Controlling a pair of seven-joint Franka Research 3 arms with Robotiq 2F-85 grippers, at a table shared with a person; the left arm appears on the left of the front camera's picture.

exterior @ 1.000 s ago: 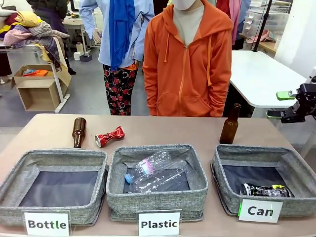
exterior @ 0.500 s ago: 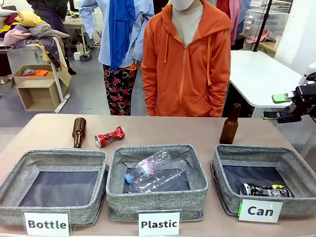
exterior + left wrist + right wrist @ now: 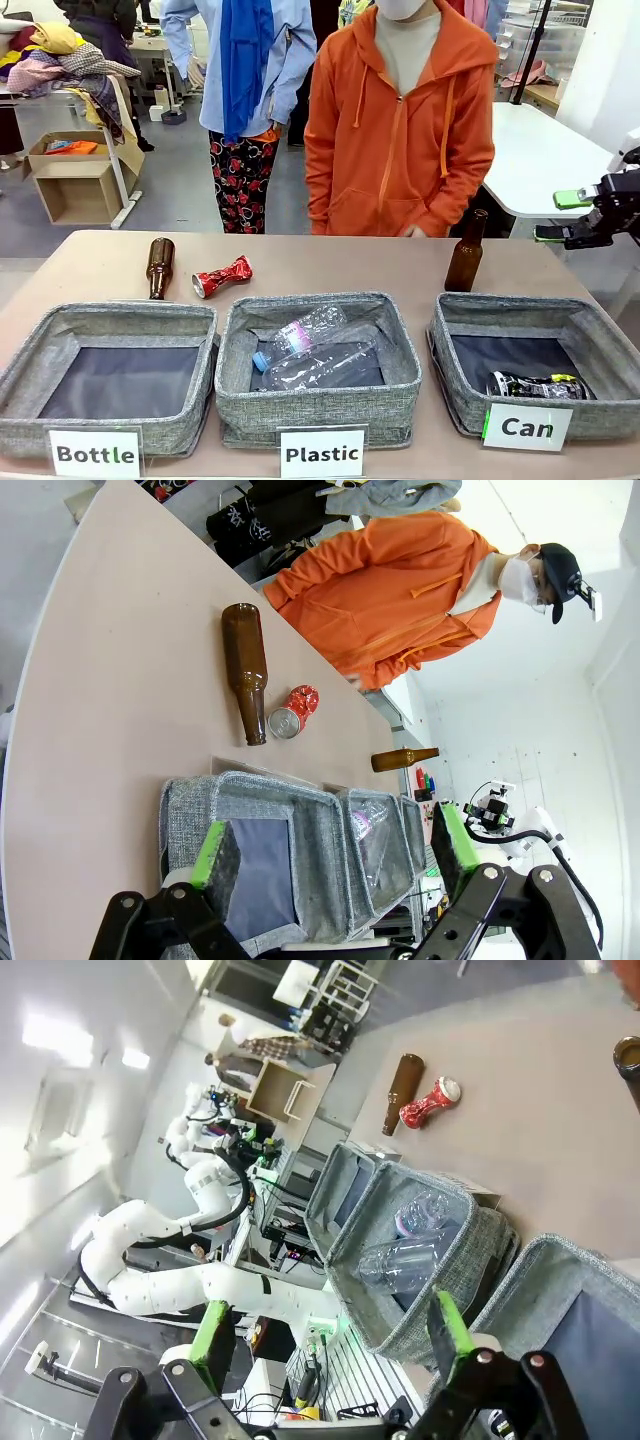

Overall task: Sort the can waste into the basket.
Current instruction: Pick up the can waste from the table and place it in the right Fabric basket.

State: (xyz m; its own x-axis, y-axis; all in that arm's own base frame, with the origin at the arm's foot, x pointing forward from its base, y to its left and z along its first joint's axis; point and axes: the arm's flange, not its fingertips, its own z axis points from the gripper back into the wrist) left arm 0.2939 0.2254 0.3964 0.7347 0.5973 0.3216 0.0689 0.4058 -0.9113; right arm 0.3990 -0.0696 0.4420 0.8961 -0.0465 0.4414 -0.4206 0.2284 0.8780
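Front view | basket [image 3: 462, 400]: dark can [image 3: 535, 385] | left end effector [image 3: 332, 842], right end effector [image 3: 565, 215]: spread

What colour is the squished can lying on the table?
The crushed can is shiny red with silver ends. The front view shows it best.

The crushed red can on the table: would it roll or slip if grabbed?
The red can is probably light, being small thin metal. Its pinched, dented middle likely keeps it from rolling far. Its shiny skin may slip, and could crumple further when squeezed.
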